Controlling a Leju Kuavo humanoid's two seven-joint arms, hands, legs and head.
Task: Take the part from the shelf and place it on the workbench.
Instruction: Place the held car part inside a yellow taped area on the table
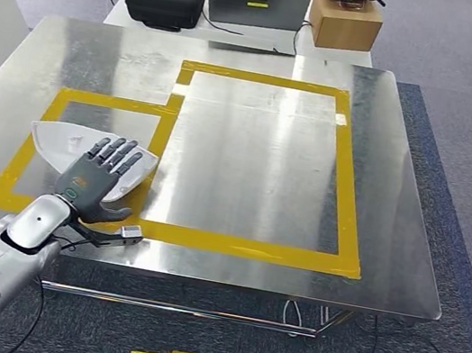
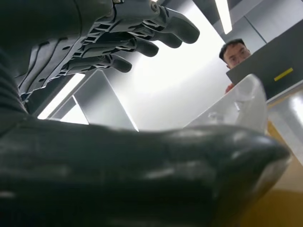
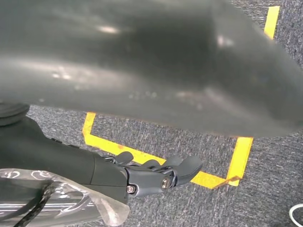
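- Your left hand (image 1: 99, 175) is over the white part (image 1: 52, 144), fingers spread flat and gripping nothing.
- The part lies on the bench (image 1: 258, 153), inside the smaller yellow tape outline (image 1: 167, 123).
- Your right hand (image 3: 157, 175) hangs above grey carpet (image 3: 271, 189), fingers loosely extended, empty.

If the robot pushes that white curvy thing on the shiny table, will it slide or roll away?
Probably slide: the white part lies flat and wide on the smooth metal workbench, so rolling seems unlikely. It looks like a thin, stiff plastic shell, so likely light. The left hand hovers over it, fingers spread.
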